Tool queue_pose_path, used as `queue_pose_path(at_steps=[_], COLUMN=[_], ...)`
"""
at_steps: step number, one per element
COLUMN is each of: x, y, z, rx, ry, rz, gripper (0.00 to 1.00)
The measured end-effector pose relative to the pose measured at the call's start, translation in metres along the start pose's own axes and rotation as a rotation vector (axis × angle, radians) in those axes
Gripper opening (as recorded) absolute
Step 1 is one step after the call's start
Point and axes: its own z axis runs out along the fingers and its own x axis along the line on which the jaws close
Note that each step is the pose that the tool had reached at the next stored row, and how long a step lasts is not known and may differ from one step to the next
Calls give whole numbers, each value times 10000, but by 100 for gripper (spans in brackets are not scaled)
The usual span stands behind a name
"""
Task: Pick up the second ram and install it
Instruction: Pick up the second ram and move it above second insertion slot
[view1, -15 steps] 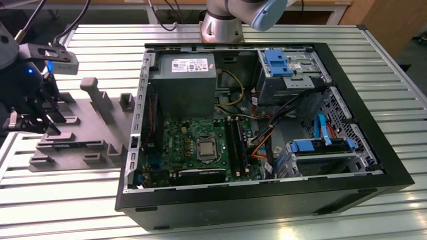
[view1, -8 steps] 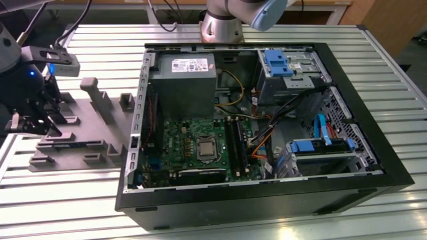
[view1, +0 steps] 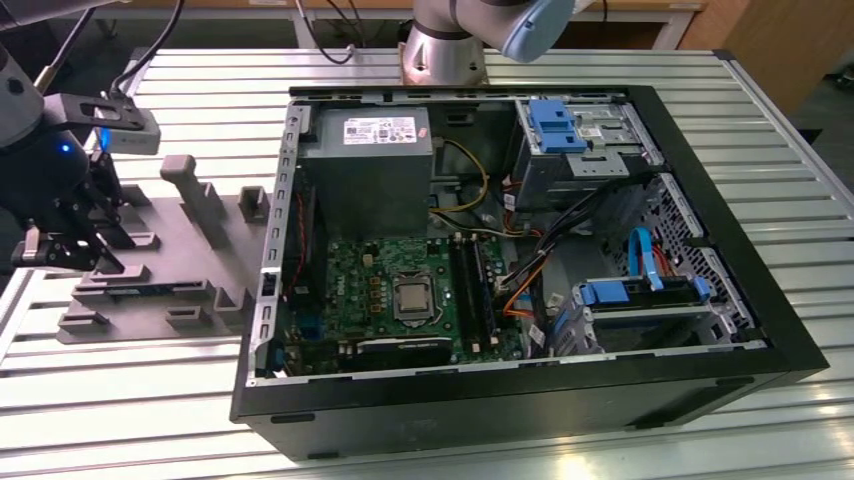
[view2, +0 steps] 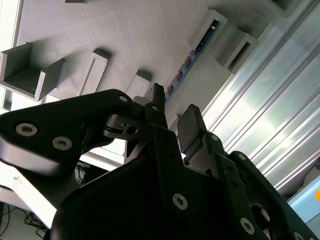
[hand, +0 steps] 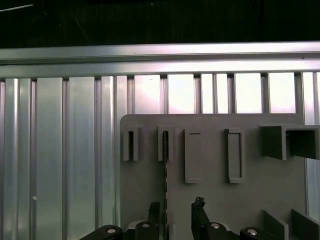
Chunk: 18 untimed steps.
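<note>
claw (hand: 176, 214) open, fingers apart, low over the gray holder (hand: 210, 200) on the slatted counter (hand: 65, 150). second ram (hand: 165, 170) stands on edge in the holder's slots, its near end in the gap between the fingers, closer to one; contact unclear. in the exterior view, the open computer case (view1: 534, 400) sits on the exterior view's right, well apart.

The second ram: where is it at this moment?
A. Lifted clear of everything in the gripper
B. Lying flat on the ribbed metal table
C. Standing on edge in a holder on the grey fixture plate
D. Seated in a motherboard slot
C: in the first wrist view the second ram stands edge-on in a holder of the grey fixture plate, with the open gripper poised over it.
</note>
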Motion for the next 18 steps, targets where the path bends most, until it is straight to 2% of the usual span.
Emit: queue_pose_path(at_steps=[18], x=[1], y=[1], z=[44], rx=[-2], ry=[1], rz=[0], gripper=[38])
